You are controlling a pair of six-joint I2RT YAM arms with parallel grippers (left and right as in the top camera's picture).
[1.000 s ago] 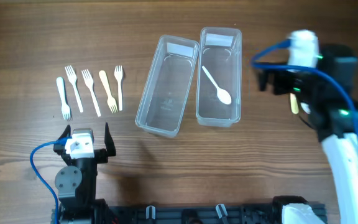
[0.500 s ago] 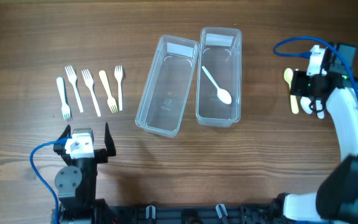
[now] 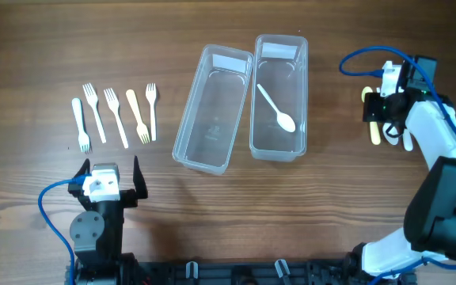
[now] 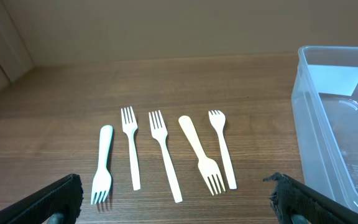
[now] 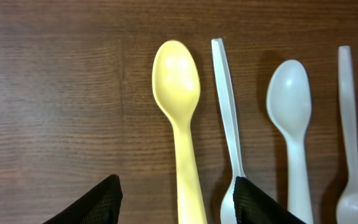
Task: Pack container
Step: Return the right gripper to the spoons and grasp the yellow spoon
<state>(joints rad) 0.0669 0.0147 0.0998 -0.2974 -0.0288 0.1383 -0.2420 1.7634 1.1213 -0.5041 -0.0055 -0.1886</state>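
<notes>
Two clear containers stand mid-table. The left one [image 3: 187,103] is empty, and the right one [image 3: 253,111] holds a white spoon [image 3: 276,108]. My right gripper [image 3: 377,111] is low over a row of spoons at the right. In the right wrist view it [image 5: 176,182] is open, its fingers [image 5: 89,204] astride the yellow spoon's [image 5: 178,93] handle with a gap on each side. White spoons [image 5: 289,102] lie just right of it. My left gripper [image 3: 110,166] rests open at the front left, and in its wrist view it [image 4: 174,186] holds nothing.
Several plastic forks [image 3: 117,115] lie in a row at the left, ahead of the left gripper, also in the left wrist view [image 4: 161,152]. The left container's wall [image 4: 328,143] shows at that view's right edge. Blue cables loop off both arms.
My right arm has swung out to the spoon row and settled over the yellow spoon, its jaws narrowing around the handle. The left arm has not moved.
</notes>
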